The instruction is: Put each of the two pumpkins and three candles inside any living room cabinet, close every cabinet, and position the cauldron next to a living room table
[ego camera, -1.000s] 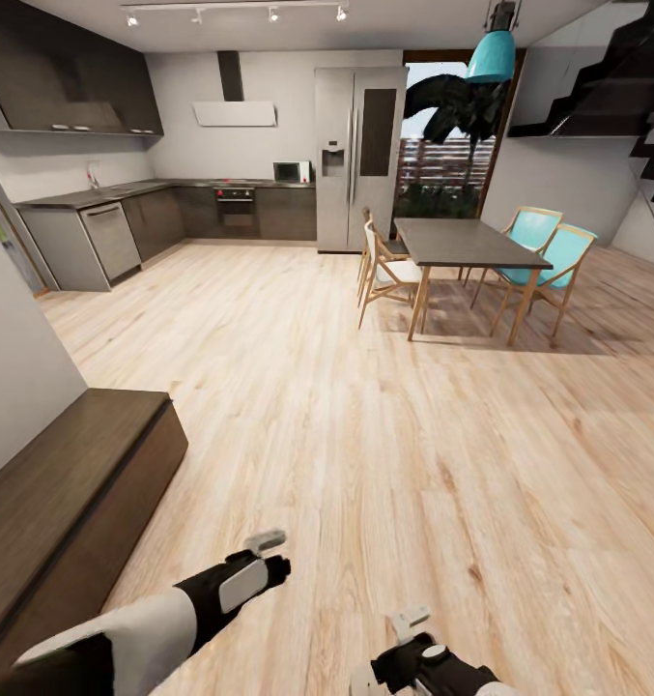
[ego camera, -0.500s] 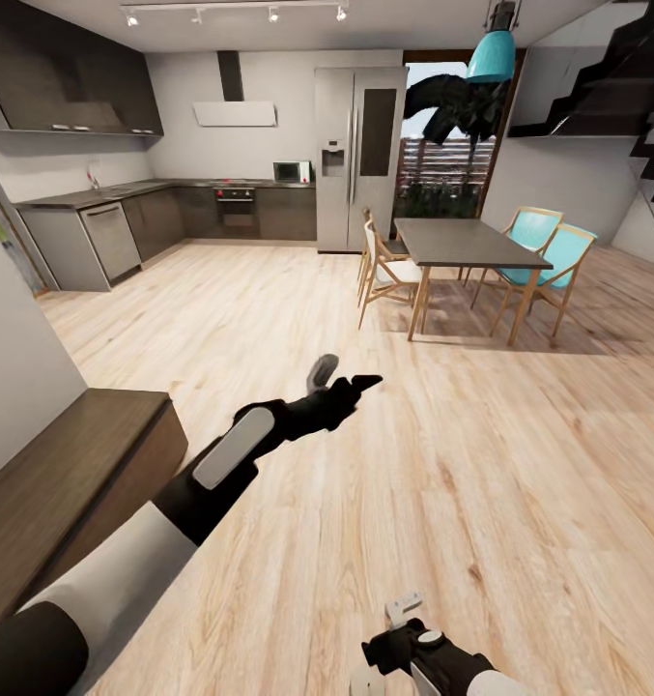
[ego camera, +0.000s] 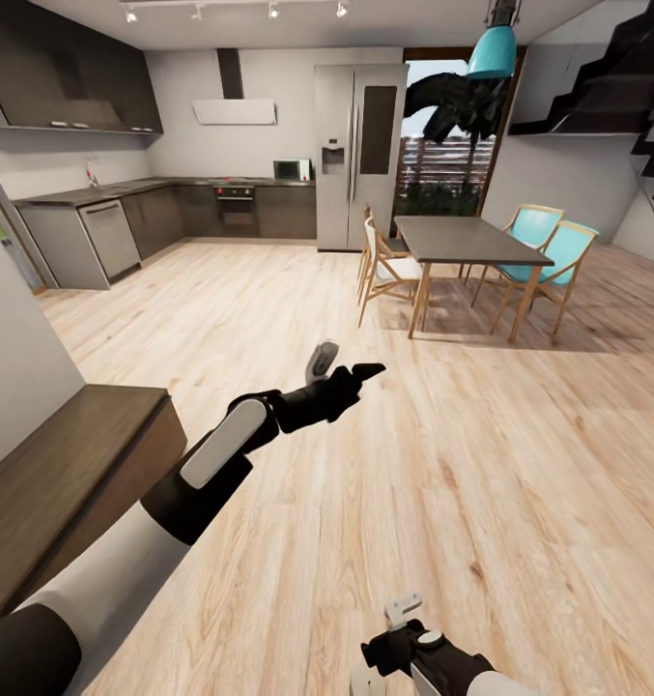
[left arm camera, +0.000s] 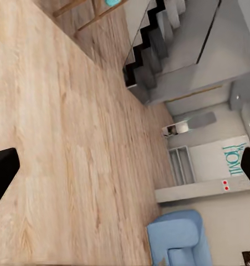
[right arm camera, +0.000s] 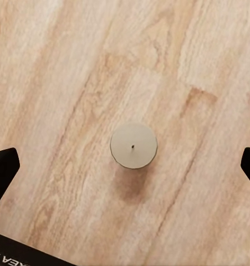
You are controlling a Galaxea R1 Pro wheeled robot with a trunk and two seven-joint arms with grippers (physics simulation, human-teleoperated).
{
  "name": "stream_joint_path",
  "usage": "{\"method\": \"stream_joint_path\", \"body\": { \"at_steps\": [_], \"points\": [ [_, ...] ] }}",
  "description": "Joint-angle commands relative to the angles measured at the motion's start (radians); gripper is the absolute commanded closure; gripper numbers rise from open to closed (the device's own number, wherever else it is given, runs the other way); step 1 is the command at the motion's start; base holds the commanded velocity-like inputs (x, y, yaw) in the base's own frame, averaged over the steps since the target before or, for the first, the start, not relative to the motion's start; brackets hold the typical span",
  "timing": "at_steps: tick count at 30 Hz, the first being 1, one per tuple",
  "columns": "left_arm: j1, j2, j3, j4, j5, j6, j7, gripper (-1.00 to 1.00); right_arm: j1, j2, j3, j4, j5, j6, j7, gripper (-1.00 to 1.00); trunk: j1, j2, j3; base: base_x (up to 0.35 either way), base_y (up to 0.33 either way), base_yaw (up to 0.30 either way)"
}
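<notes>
— Where is the candle (right arm camera: 133, 145) from the right gripper (right arm camera: 125, 166)?

— Directly under it, upright on the wooden floor (ego camera: 384, 464), wick pointing up at the gripper. The fingers stand wide, one on each side of the candle, holding nothing. I think this arm is the nearer one.

— And the left gripper (ego camera: 346, 368)?

— Also open and empty, stretched forward and raised, well apart from the candle, beyond the end of the cabinet (ego camera: 66, 464), pointing off to the right.
</notes>
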Motion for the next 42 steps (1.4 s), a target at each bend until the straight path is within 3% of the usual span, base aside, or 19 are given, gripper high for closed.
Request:
{"method": "stream_joint_path", "body": {
  "at_steps": [1, 5, 11, 14, 42],
  "points": [
    [0.000, 0.001, 0.000, 0.001, 0.002, -0.001, 0.006, -1.00, 0.000, 0.000, 0.000, 0.000, 0.000, 0.000, 0.000, -1.00, 0.004, -0.007, -0.003, 0.000, 0.000, 0.000],
    [0.000, 0.011, 0.002, 0.011, 0.021, -0.001, 0.016, -1.00, 0.001, 0.001, 0.000, 0.000, 0.000, 0.000, 0.000, -1.00, 0.019, -0.035, -0.016, 0.000, 0.000, 0.000],
    [0.000, 0.052, 0.019, 0.041, 0.160, 0.002, 0.016, -1.00, 0.004, 0.002, 0.000, 0.003, 0.000, -0.001, 0.000, -1.00, 0.042, -0.077, -0.035, 0.000, 0.000, 0.000],
    [0.000, 0.057, 0.021, 0.040, 0.182, 0.004, 0.014, -1.00, 0.005, 0.001, 0.000, 0.004, 0.000, 0.001, -0.001, -1.00, 0.054, -0.098, -0.044, 0.000, 0.000, 0.000],
    [0.000, 0.061, 0.023, 0.039, 0.190, 0.004, 0.016, -1.00, 0.006, 0.000, 0.000, 0.008, -0.002, -0.002, -0.011, -1.00, 0.161, -0.294, -0.132, 0.000, 0.000, 0.000]
  ]
}}
